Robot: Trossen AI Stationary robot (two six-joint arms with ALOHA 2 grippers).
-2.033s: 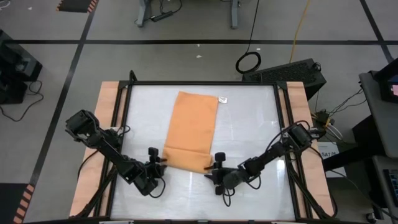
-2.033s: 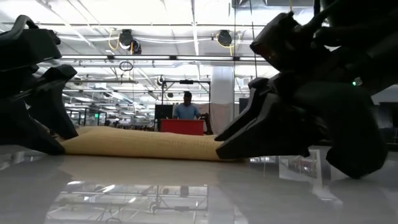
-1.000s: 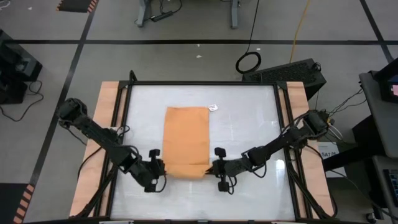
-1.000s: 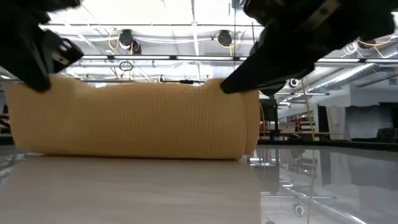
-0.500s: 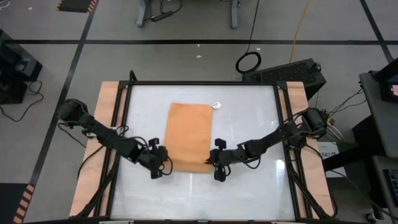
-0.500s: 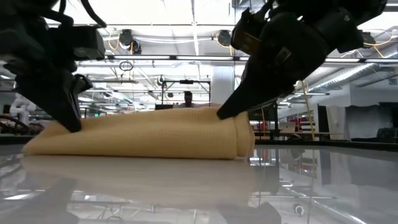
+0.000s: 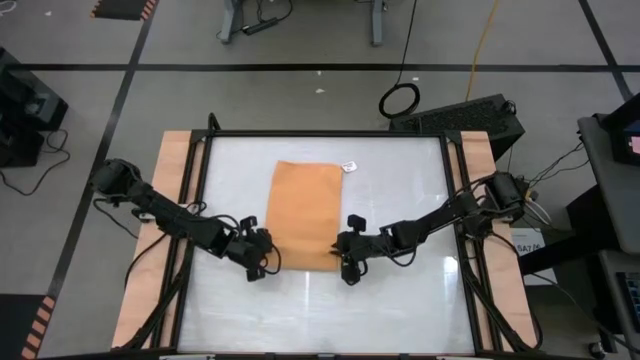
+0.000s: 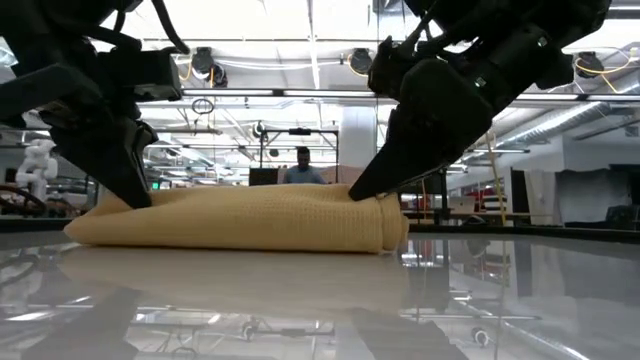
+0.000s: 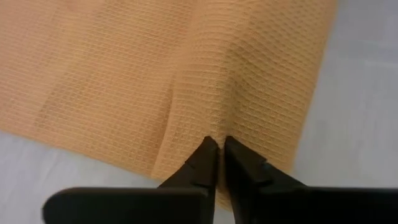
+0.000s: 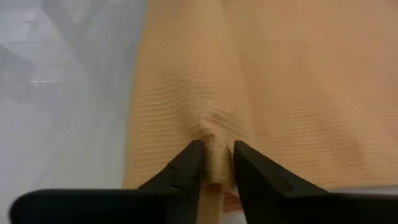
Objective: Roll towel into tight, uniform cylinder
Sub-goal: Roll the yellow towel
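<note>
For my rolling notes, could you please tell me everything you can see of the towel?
The towel is orange-tan waffle-weave cloth, lying flat as a long rectangle on the white table, a small white tag at its far corner. Its near end is folded over into a low, loose roll. The left gripper and the right gripper each pinch that roll's cloth.

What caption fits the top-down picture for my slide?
Two robot hands, left and right, pinch the near corners of an orange towel on the table.
</note>
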